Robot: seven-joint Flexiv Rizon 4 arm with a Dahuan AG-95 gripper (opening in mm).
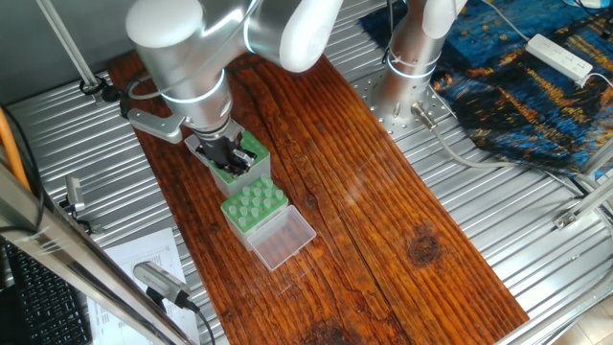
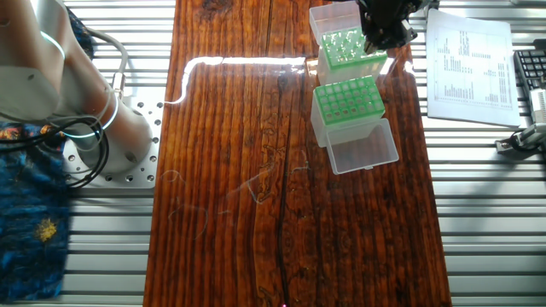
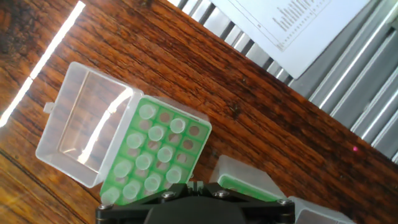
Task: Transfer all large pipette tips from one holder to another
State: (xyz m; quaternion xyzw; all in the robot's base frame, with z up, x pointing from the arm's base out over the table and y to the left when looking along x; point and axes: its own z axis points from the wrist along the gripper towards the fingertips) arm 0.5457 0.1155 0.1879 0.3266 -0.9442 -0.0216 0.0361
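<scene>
1. Wooden table (image 1: 383,220): a dark board lying on ribbed metal. Its far end is covered by the robot arm (image 1: 182,48) in one fixed view and cut off by the frame in the other.
2. Printed sheet (image 2: 469,64): lies on the metal beside the table. Its print is too small to read.
3. Near rack (image 1: 254,208): a green box with its clear hinged lid (image 1: 283,240) lying open flat on the wood. It is fully visible in both fixed views.
4. Far rack (image 2: 345,47): a second green box just beside the first. It is partly hidden under the gripper (image 1: 226,156), and only a corner shows in the hand view.
5. Gripper: hangs over the far rack. Its fingertips are hard to make out in every view, so how far they stand apart, and whether they hold or touch anything, cannot be told.
6. Pipette tips (image 3: 149,162): pale-green translucent cones, round ends up, standing in about half the holes of the near rack. Several holes are bare. The far rack's contents are hard to make out.
</scene>
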